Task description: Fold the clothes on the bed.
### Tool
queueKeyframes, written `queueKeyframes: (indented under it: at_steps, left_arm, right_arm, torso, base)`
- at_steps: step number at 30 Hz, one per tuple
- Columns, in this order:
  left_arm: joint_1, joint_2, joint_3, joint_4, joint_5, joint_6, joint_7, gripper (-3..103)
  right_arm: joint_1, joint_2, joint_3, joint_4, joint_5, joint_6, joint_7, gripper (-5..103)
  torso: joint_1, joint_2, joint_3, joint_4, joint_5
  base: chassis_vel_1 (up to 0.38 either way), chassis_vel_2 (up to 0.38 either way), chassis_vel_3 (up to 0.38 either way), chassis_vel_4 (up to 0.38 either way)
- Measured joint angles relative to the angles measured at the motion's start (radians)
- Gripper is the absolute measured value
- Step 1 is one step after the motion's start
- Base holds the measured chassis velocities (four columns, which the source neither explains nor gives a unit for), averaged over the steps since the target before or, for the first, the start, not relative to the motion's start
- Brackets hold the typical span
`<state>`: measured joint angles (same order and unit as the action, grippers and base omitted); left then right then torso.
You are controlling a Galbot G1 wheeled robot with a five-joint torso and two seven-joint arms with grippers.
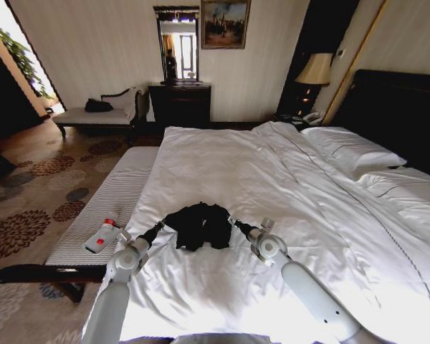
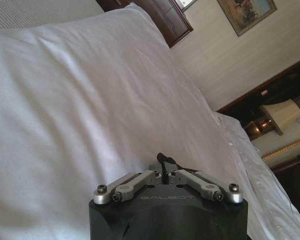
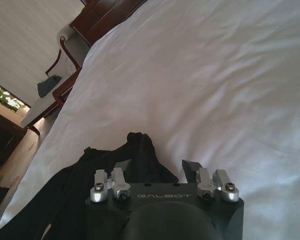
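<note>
Pinching one edge of the bunched black T-shirt (image 1: 198,224) at lower centre, left tool (image 1: 160,228) is clamped on fabric; right tool (image 1: 234,223) sits spread beside it, so a one-sided pull would probably just drag the heap across the bed (image 1: 287,186).

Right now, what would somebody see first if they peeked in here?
A crumpled black T-shirt lying on the bed's white duvet. The robot's left hand is at one side of it, shut on a bit of cloth, and the right hand is open at the other side. A dark headboard rises behind the pillows.

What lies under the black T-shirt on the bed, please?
The white duvet of the bed lies under the crumpled T-shirt; the patch it covers is hidden.
</note>
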<state>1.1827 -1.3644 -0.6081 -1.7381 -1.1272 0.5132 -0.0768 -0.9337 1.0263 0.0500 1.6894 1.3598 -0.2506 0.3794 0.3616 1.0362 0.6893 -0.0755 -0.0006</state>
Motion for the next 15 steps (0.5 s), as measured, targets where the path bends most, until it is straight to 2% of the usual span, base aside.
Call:
queueKeyframes:
  at_steps: [3,6,8,12,14,15]
  left_arm:
    - [-0.003,0.001,0.000,0.004,0.001,0.000,0.000,0]
    - [-0.009,0.001,0.001,0.016,0.010,0.000,0.005,0]
    - [-0.009,0.001,0.002,0.019,0.014,-0.001,0.007,0]
    - [-0.009,0.002,0.003,0.027,0.020,-0.004,0.014,0]
    - [-0.009,0.001,0.002,0.028,0.021,-0.005,0.014,0]
    - [-0.009,0.001,0.002,0.029,0.021,-0.006,0.015,0]
  right_arm:
    - [-0.005,0.001,0.001,0.006,-0.004,0.001,-0.001,52]
    - [-0.028,0.002,0.001,0.021,-0.020,0.003,-0.004,37]
    - [-0.033,0.004,0.002,0.024,-0.024,0.003,-0.004,37]
    - [-0.049,0.009,0.004,0.036,-0.038,0.007,-0.005,15]
    - [-0.050,0.009,0.004,0.036,-0.045,0.013,-0.006,15]
    - [-0.051,0.010,0.003,0.035,-0.055,0.028,-0.010,9]
  torso:
    - [0.000,0.000,0.000,0.0000,0.0000]
    - [0.000,0.000,0.000,-0.0002,0.0000]
    - [0.000,0.000,0.000,-0.0002,0.0000]
    - [0.000,0.000,0.000,-0.0001,0.0000]
    - [0.000,0.000,0.000,-0.0001,0.0000]
    - [0.000,0.000,0.000,-0.0001,0.0000]
  base:
    - [0.000,0.000,0.000,0.000]
    - [0.000,0.000,0.000,0.000]
    - [0.000,0.000,0.000,0.000]
    - [0.000,0.000,0.000,0.000]
    - [0.000,0.000,0.000,0.000]
    - [0.000,0.000,0.000,0.000]
